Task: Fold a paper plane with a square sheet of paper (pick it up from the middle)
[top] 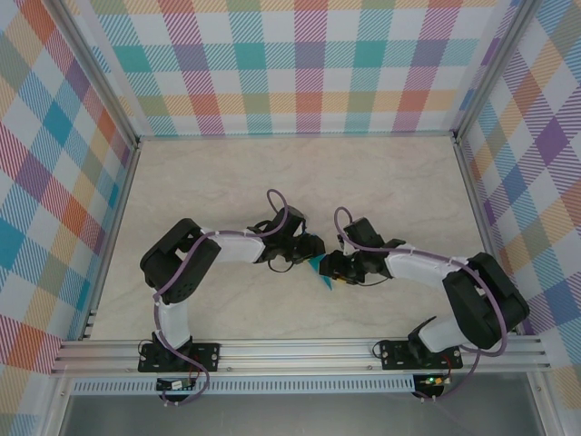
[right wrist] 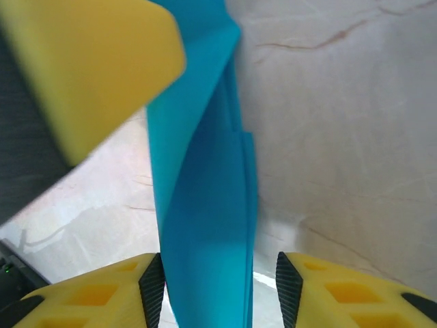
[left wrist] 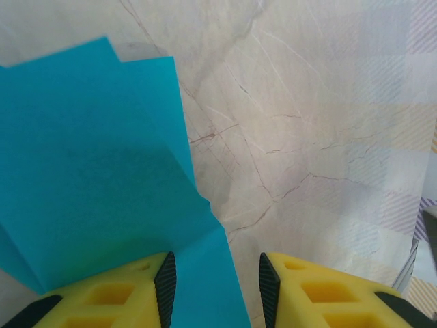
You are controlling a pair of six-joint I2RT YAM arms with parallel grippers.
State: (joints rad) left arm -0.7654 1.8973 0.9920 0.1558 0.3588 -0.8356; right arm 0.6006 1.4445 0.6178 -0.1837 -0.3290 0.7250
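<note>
Pale, cream-marbled bench (top: 390, 182) with fine brown veins, enclosed on the left, the right and the far side by walls (top: 309, 73) printed in a pastel plaid of teal, orange, purple and yellow checks. At the near edge an aluminium rail (top: 300, 350) runs the width of the bench and carries the two arm bases, well apart. From these the white-and-black arms bend inward, each trailing a purple cable, so that the left gripper (top: 315, 251) and the right gripper (top: 330, 270) meet just beside one another near the middle of the bench.

Between them shows the square sheet of paper (top: 319, 265), teal, folded into a smaller creased shape. In the left wrist view the left gripper (left wrist: 213, 287) has its jaws apart: a strip of the paper (left wrist: 89, 171) passes between them, meeting the left pad and stopping short of the right one, while beyond the fingers its overlapping layers spread flat to the left. In the right wrist view the right gripper (right wrist: 218, 287) likewise stands with jaws parted — the paper (right wrist: 205, 205), a narrow folded band seen nearly edge-on, rises between them beside the left pad and clear of the right. A yellow finger (right wrist: 89, 68) of the left gripper sits at the band's far end. Beyond the grippers the marbled surface runs on to the rear wall.
</note>
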